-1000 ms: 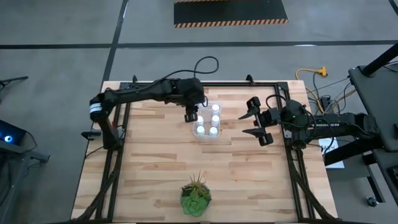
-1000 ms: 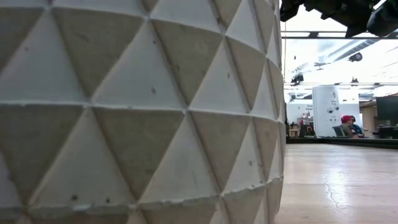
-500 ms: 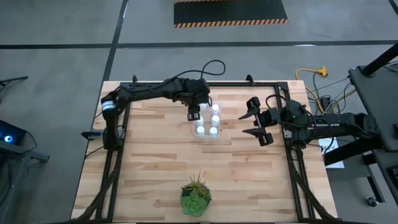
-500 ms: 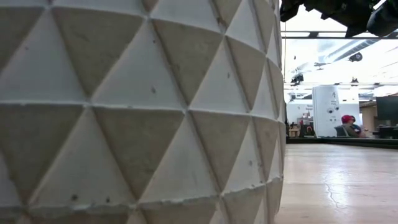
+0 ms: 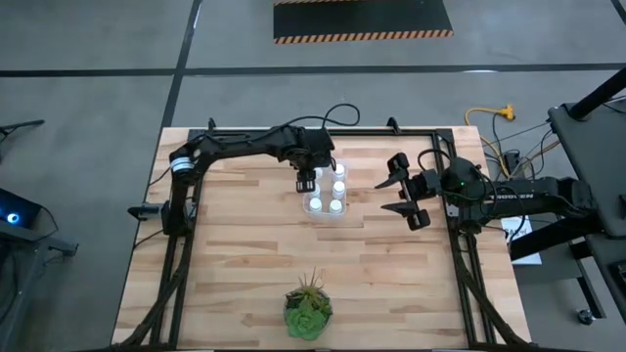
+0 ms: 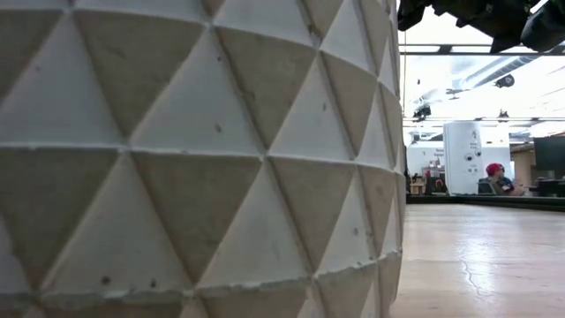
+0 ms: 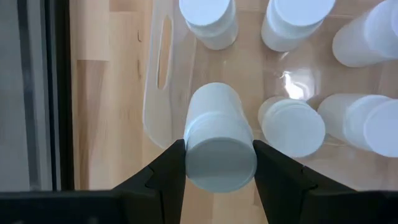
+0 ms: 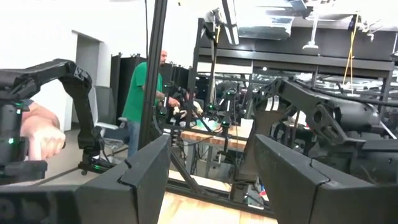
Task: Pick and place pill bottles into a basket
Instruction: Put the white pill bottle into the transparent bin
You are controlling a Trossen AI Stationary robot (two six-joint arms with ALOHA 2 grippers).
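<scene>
- Around your wooden table (image 5: pixel 245 244) you see grey concrete floor (image 5: pixel 88 59), crossed by dark lines.
- Beyond the table's far edge lies a black mat with hazard striping (image 5: pixel 362 20).
- Past the table, a white pillar (image 6: pixel 468 157) stands under bright ceiling lights.

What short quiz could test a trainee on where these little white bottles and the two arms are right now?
1. True or false: the left gripper holds a pill bottle above the basket.
2. How many bottles already stand in the basket, by the left wrist view?
3. The right gripper is: A) in the basket, B) open and empty, right of the basket, C) gripping the plant.

Key: 1 true; 2 five; 3 B.
</scene>
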